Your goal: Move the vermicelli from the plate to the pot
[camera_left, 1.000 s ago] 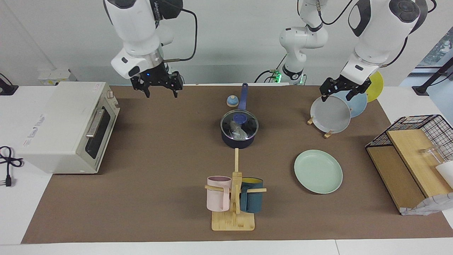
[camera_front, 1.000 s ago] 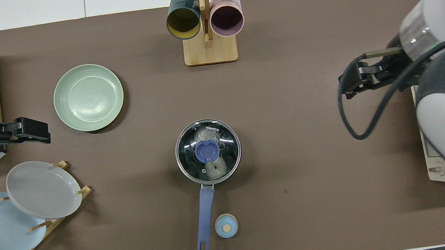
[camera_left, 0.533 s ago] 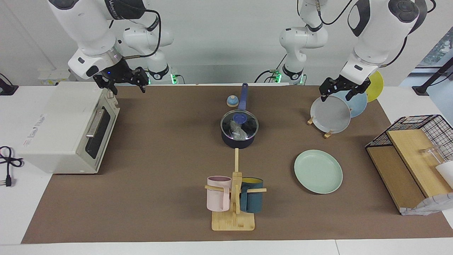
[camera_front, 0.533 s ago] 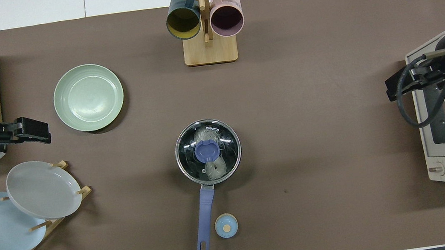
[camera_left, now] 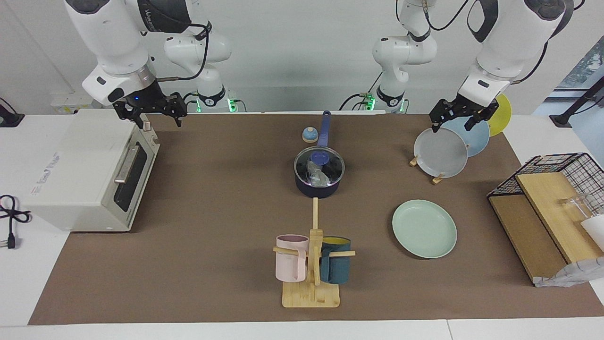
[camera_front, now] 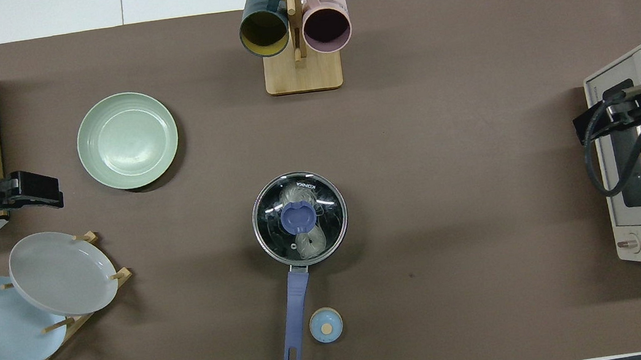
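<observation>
On the brown surface, the right claw hangs spread and empty over the white toaster oven's top corner. The small navy long-handled pot sits mid-surface under its glass lid, the whitish vermicelli bundles inside. At its four o'clock, in the facing view, the round mint-green plate lies bare, while the left claw hovers spread over the upright grey plate in the rack.

The vermicelli lies in the lidded pot, midtable between both open grippers. The plate lies bare near the left gripper; the right gripper hangs over the oven.
</observation>
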You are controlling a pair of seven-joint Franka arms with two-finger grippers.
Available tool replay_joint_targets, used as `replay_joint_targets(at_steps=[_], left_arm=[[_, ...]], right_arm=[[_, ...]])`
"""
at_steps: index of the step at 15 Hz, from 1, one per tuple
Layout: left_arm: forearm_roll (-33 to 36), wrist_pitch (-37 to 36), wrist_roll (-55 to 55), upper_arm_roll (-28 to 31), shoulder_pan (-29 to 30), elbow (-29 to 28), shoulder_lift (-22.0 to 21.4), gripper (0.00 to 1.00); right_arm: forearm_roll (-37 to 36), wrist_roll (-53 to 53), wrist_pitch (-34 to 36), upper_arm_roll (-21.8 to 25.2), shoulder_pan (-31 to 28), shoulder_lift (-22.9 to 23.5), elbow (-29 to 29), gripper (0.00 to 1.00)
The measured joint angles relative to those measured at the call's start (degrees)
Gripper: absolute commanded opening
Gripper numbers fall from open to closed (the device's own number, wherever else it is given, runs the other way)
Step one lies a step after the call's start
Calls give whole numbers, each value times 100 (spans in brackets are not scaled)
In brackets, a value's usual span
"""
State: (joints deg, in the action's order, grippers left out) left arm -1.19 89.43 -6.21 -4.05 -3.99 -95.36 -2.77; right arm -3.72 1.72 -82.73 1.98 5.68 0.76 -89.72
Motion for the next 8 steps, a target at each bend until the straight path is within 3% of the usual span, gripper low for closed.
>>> replay_joint_targets(at_steps=[8], left_arm=[[0, 0, 0, 0, 0, 0, 0, 100]], right_arm=[[0, 7, 17, 17, -331, 2, -4, 100]])
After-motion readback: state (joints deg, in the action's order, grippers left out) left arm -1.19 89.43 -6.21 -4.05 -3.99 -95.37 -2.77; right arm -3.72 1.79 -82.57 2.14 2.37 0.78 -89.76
